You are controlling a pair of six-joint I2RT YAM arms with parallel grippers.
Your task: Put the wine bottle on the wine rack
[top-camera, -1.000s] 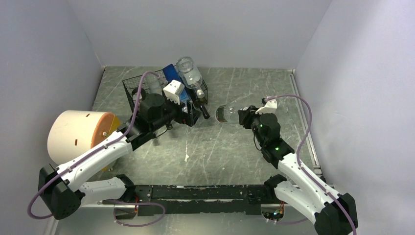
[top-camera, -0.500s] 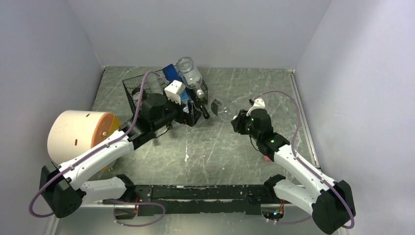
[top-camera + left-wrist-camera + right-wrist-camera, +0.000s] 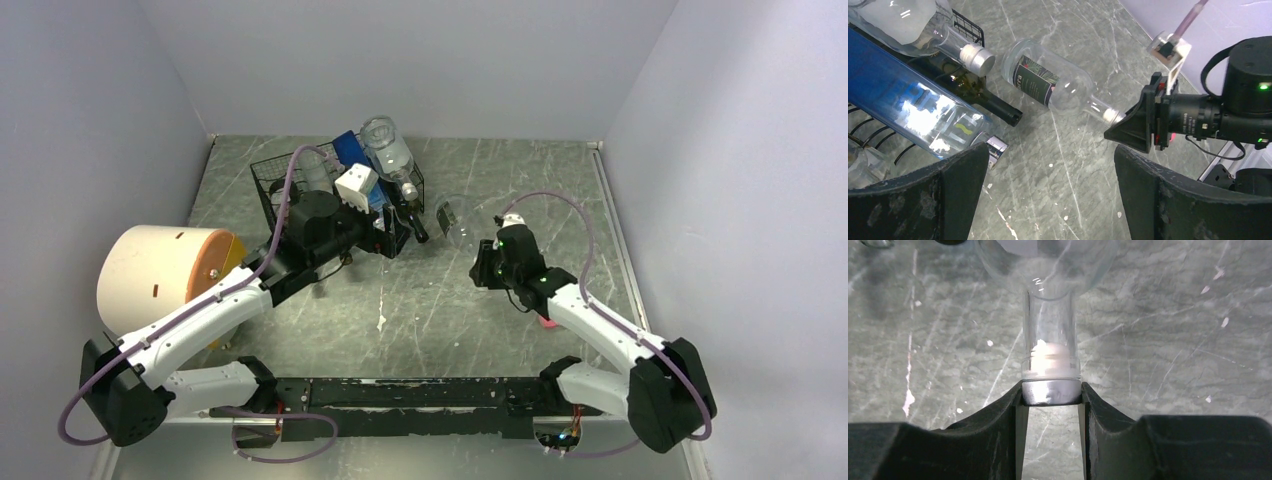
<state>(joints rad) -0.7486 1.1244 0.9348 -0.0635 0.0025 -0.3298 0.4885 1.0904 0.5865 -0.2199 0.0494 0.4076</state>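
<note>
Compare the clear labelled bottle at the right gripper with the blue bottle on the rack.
Colour: the clear bottle is see-through glass with a dark leafy label; the blue bottle is tinted blue.
Place: the blue bottle lies on the wine rack; the clear bottle is outside the rack, beside it.
Hold: the right gripper pinches the clear bottle's cap; the blue bottle's cap is free.
Both have silver caps.

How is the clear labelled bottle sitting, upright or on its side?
On its side: the bottle lies lengthwise off the rack, cap pinched by the right gripper.
</note>
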